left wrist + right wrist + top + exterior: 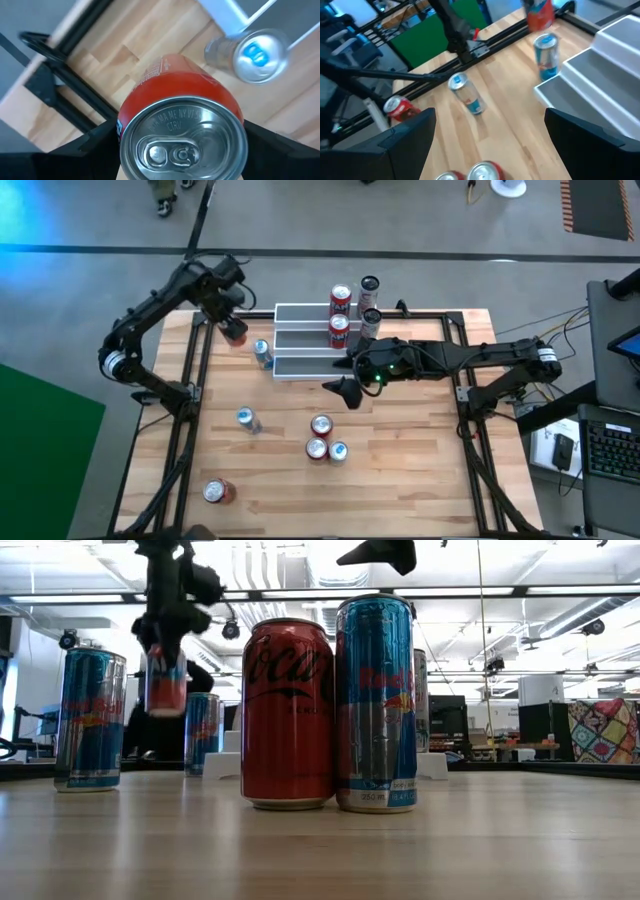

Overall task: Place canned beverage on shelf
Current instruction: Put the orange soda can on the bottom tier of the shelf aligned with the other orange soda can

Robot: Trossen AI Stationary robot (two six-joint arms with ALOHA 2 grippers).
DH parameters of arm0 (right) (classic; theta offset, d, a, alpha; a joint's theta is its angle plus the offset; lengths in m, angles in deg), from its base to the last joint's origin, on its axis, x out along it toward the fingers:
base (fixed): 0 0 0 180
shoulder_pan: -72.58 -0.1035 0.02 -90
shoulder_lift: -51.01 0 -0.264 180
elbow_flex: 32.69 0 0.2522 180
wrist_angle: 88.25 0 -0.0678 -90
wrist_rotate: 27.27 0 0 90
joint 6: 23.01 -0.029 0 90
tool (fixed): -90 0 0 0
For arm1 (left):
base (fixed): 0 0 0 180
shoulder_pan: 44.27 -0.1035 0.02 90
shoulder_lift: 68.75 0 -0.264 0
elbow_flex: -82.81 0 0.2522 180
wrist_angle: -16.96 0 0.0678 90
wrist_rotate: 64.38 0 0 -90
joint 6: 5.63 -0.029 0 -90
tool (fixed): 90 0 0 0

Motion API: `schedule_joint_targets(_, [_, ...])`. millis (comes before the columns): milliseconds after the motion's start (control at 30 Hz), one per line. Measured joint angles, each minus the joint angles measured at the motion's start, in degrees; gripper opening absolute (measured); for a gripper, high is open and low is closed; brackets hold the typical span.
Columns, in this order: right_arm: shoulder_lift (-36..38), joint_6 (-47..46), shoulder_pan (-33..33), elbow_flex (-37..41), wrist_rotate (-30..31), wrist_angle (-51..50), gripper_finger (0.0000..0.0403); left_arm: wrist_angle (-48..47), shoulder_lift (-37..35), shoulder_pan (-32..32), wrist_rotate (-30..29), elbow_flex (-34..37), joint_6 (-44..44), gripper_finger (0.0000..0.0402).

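My left gripper (232, 326) is shut on a red can (165, 682) and holds it in the air over the table's far left corner, left of the shelf (305, 364). The white and grey three-step shelf stands at the table's far middle. Two red cans (340, 314) and two silver-grey cans (370, 302) stand upright on its steps. My right gripper (349, 391) is open and empty, high above the table just in front of the shelf. It shows at the top of the low view (380, 552). My left gripper pinches the red can's side wall near its top rim (125, 131) between its two fingers (97, 145), one on each side. The fingers come from above, pointing down. The can hangs upright, its top up, lifted clear of the table.
A blue can (262, 354) stands by the shelf's left end, right beside the held can. Another blue can (247, 420) stands mid-left. Three cans (324, 440) cluster at the table's middle. A red can (218, 492) stands at the near left. Black frame rails (192, 360) run along the table's sides.
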State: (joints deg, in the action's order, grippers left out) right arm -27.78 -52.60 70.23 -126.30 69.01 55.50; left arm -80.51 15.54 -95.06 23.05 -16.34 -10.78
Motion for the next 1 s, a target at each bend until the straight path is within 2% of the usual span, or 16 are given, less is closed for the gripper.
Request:
schedule_joint_targets(167, [1.4, 0.0, -0.3, 0.0, -0.7, -1.1, 0.0363, -5.0, 0.0, 0.9, -0.1, -7.4, 0.5, 0.0290])
schedule_joint_targets(333, [4.7, 0.0, -0.3, 0.0, -0.3, -4.7, 0.0363, -6.3, 0.0, 4.1, 0.0, -10.8, 3.7, 0.0290])
schedule_joint_targets(633, [11.5, -2.9, -0.3, 0.0, 8.5, -19.8, 0.0363, -6.4, 0.0, 13.5, 0.7, -12.4, 11.6, 0.0290])
schedule_joint_targets(1000, [16.3, -5.3, -0.2, 0.2, 13.3, -29.4, 0.0363, -2.9, 3.6, 24.4, 2.1, -12.4, 19.4, 0.0290])
